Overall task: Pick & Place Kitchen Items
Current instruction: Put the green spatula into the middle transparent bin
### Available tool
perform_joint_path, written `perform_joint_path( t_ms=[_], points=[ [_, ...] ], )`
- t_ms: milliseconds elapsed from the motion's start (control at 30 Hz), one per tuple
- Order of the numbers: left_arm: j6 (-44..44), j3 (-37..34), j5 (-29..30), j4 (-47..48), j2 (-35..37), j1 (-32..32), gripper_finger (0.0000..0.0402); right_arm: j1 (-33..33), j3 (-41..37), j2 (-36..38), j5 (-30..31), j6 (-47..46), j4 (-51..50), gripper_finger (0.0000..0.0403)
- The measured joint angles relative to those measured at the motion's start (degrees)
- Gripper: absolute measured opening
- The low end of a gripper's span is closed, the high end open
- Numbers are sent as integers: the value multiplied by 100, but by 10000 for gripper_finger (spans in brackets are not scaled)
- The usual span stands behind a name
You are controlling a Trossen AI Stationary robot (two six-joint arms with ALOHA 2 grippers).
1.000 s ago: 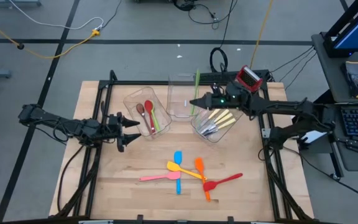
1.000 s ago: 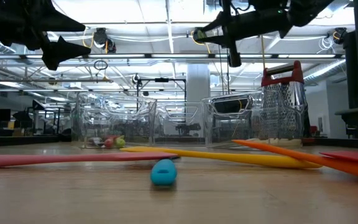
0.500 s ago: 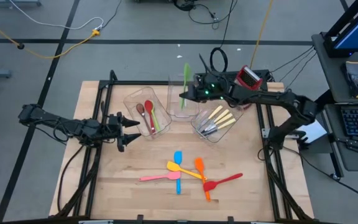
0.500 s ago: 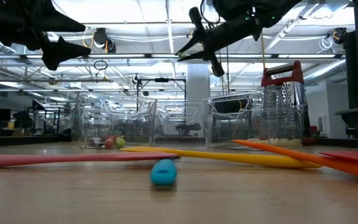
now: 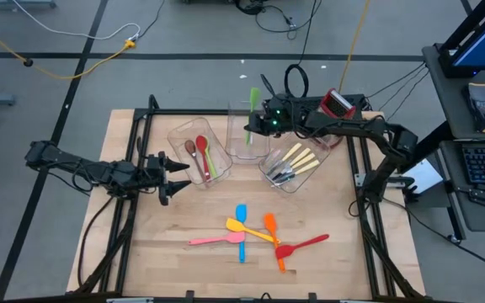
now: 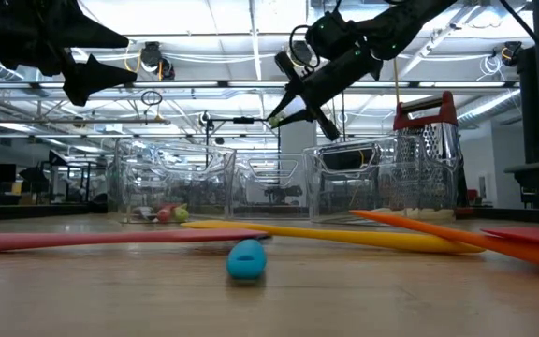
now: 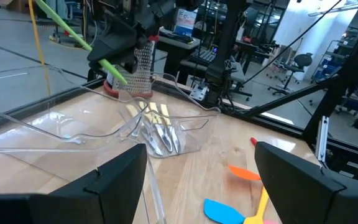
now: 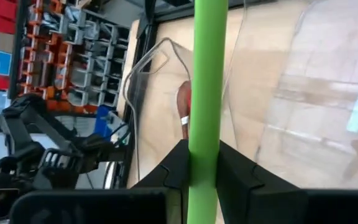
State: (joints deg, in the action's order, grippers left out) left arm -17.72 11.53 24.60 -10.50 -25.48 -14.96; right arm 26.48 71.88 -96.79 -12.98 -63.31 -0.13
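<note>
Above wooden table, right end effector clamps green spatula

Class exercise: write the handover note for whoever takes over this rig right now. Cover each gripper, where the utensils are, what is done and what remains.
Right gripper: jaws shut on the green spatula, held above the empty middle bin.
Left gripper: jaws open, empty, waiting beside the left bin.
Done: red, brown and green spoons lie in the left bin; cream-handled cutlery lies in the right bin.
Left: release the green spatula, probably into the middle bin, then bin the blue, yellow, orange, pink and red spatulas on the table.
</note>
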Motion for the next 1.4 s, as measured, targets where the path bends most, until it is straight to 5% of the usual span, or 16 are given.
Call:
perform_joint_path(
  t_ms=[700,1000,1400],
  points=[
    [-7,0,0,-2,0,-1,306,-59,13,9,685,419,-437,43],
    [-7,0,-2,-4,-1,-1,306,-144,786,-16,1070,981,-1483,43],
    [-70,0,-11,-15,-2,-1,306,-77,1998,-1263,976,1477,-2340,43]
  ],
)
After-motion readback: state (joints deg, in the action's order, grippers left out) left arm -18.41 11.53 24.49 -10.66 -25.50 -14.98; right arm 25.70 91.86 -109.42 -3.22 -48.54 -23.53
